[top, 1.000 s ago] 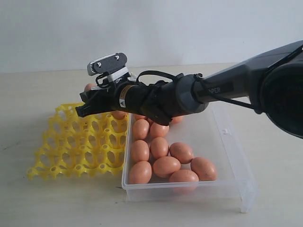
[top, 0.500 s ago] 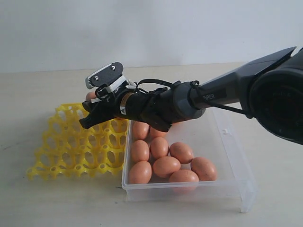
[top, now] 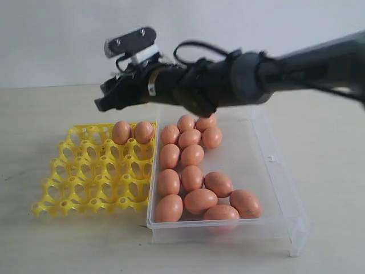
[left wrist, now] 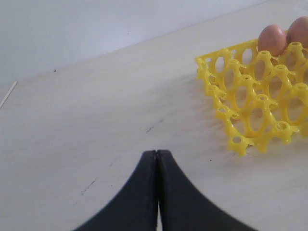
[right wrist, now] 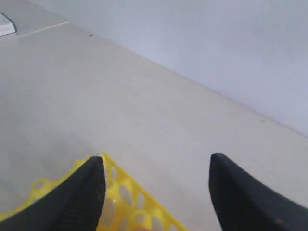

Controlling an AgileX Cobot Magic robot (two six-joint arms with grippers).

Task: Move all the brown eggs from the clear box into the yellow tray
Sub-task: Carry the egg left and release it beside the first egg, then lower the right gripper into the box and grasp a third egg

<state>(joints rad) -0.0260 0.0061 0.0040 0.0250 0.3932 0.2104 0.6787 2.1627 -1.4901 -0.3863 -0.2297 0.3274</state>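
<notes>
R tool hangs in the air, arm stretched out over the box. Its jaws are spread wide w/ nothing between them; the wrist view shows only bare worktop and a tray corner past the tips.

Tray lies flat on the worktop, directly below the R tool. 2 eggs sit side by side in its far row, under the tool and slightly toward the arm side; the other cups are unfilled.

Box is on the worktop just beside the tray, below the R arm. Approx. 14 eggs lie in it, bunched along the wall nearest the tray, most touching a neighbour.

L tool is clenched, jaws pressed together, gripping nothing, well above the worktop. The tray is ahead of it, well apart from its tips.
</notes>
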